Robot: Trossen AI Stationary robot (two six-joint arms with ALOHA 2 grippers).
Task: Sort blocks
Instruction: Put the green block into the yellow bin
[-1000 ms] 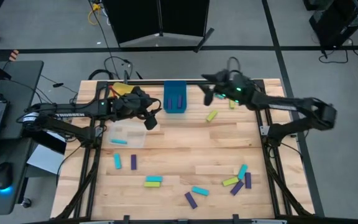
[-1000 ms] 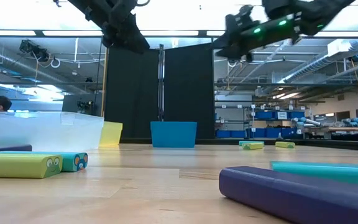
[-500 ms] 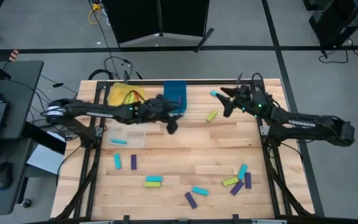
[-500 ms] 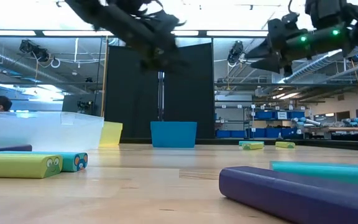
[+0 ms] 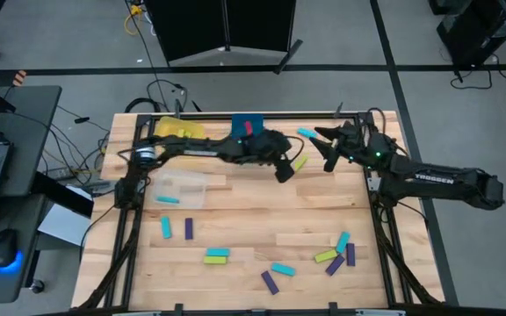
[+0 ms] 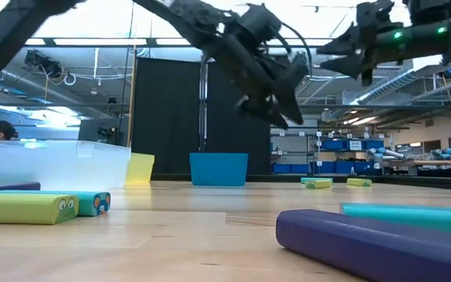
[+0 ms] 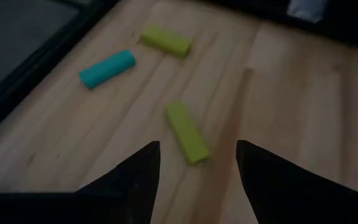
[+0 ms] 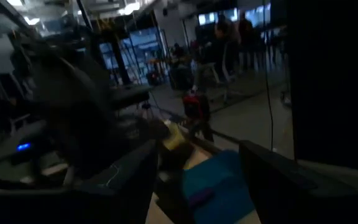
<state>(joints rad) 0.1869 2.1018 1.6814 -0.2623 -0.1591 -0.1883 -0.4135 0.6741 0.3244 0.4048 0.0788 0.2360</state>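
My left gripper (image 5: 284, 168) is open and hangs above the table just left of a lime block (image 5: 299, 163). In the left wrist view, that lime block (image 7: 187, 132) lies flat on the wood ahead of the gap between the fingers (image 7: 197, 149). A teal block (image 7: 107, 68) and a second lime block (image 7: 165, 42) lie beyond it. My right gripper (image 5: 328, 151) is open and held high near the far right corner (image 6: 358, 48), touching nothing. Several more lime, teal and purple blocks (image 5: 326, 256) lie flat near the table's near edge.
A yellow bin (image 5: 176, 132), a blue bin (image 5: 248, 129) with a purple block inside and a clear bin (image 5: 181, 189) with a teal block stand along the far left. The two grippers are close together. Bare wood lies across the table's middle (image 5: 262, 211).
My left arm has swung from over the clear and yellow bins toward the table's right, past the blue bin, and now reaches to the lime block. My right gripper has drawn back toward the right edge and slightly nearer. A teal block now shows where it hovered.
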